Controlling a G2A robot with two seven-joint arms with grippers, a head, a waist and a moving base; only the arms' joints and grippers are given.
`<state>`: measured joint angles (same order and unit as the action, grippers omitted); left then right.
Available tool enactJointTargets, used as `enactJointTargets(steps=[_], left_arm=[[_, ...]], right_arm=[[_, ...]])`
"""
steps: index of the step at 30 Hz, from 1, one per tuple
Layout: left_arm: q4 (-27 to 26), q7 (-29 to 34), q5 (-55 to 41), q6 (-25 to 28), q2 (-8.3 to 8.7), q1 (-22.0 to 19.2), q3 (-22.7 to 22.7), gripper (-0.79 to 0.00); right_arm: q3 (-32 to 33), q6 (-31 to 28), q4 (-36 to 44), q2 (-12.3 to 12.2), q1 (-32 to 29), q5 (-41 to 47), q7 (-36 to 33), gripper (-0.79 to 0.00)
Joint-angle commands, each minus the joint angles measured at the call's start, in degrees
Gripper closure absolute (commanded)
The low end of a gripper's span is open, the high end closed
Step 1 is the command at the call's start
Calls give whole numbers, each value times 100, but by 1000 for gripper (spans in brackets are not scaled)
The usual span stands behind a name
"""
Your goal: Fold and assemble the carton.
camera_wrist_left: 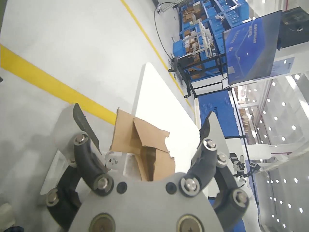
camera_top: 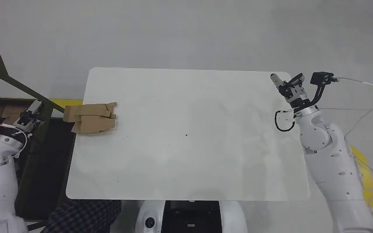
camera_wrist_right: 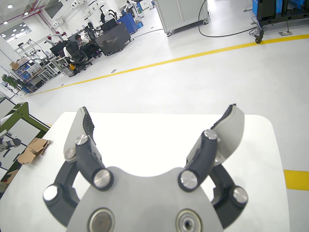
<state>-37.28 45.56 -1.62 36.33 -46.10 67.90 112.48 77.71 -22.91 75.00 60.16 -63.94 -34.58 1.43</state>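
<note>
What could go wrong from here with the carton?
1. The carton lies on the table's edge, partly hanging over it; a clumsy grasp by the open left gripper beside it might knock it off.
2. The open right gripper is at the opposite edge, far from the carton, so a one-armed fold might slip.

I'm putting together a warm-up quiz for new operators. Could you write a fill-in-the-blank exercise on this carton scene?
1. The carton lies on the table, at the edge nearest the ____ gripper.
2. The left gripper and the right gripper both have their jaws ____.
3. The right gripper holds ____.
4. The carton is brown and the table is ____.
Missing words: left; open; nothing; white.
</note>
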Motion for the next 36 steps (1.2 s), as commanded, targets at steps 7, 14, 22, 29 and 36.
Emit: enactJointTargets(steps=[7,14,22,29,36], left_arm=[[782,134,662,-77,67,-637,-370,-785],[1281,228,1000,0,40,-1088,-734,-785],[1653,302,1032,-57,-80,-1529,-1085,-785],[1818,169,1182,-83,-184,-1720,-1370,-400],[1972,179,1119,-62,-191,-1812,-1438,-271]], right_arm=[[0,0,0,0,0,0,0,-785],[0,0,0,0,0,0,0,-785],[0,0,0,0,0,0,0,-785],[0,0,0,0,0,0,0,-785],[0,0,0,0,0,0,0,-785]])
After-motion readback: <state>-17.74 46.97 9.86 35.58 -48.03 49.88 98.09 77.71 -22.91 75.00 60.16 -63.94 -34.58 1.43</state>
